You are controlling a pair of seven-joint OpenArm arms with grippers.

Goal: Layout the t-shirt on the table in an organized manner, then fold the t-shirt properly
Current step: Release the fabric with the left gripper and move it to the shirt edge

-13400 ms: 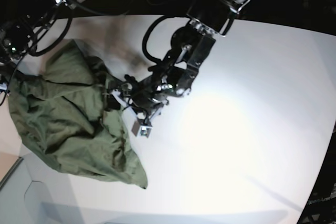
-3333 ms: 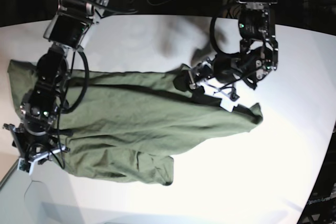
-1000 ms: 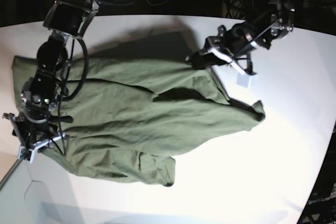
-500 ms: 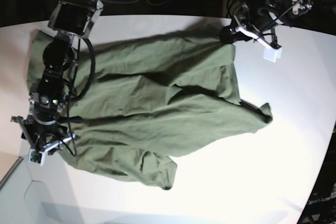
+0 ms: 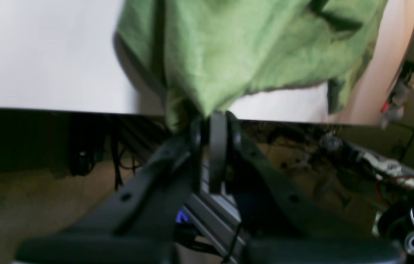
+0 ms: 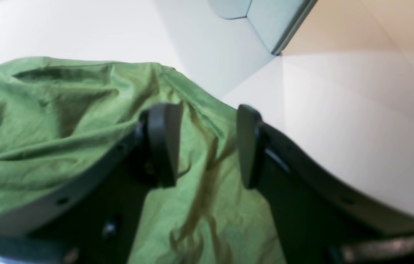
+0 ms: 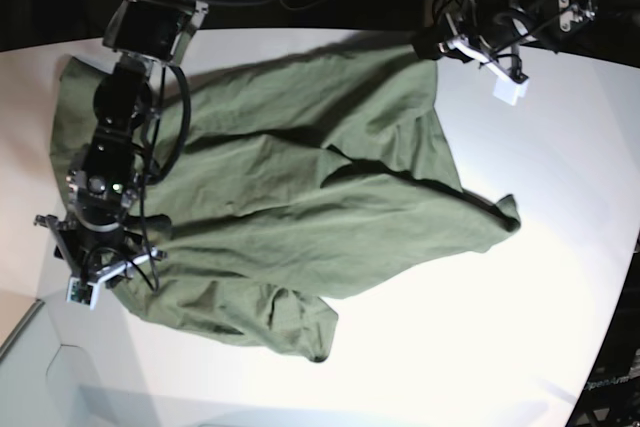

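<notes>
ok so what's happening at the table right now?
The robot is spreading out a green t-shirt on the white table. Its left gripper is shut on a gathered bit of the shirt at the table's edge, on the robot's side. The right gripper is open above the other end of the shirt, holding nothing. The shirt lies stretched across but still uneven, with creases and overlapping parts, and is not folded yet.
</notes>
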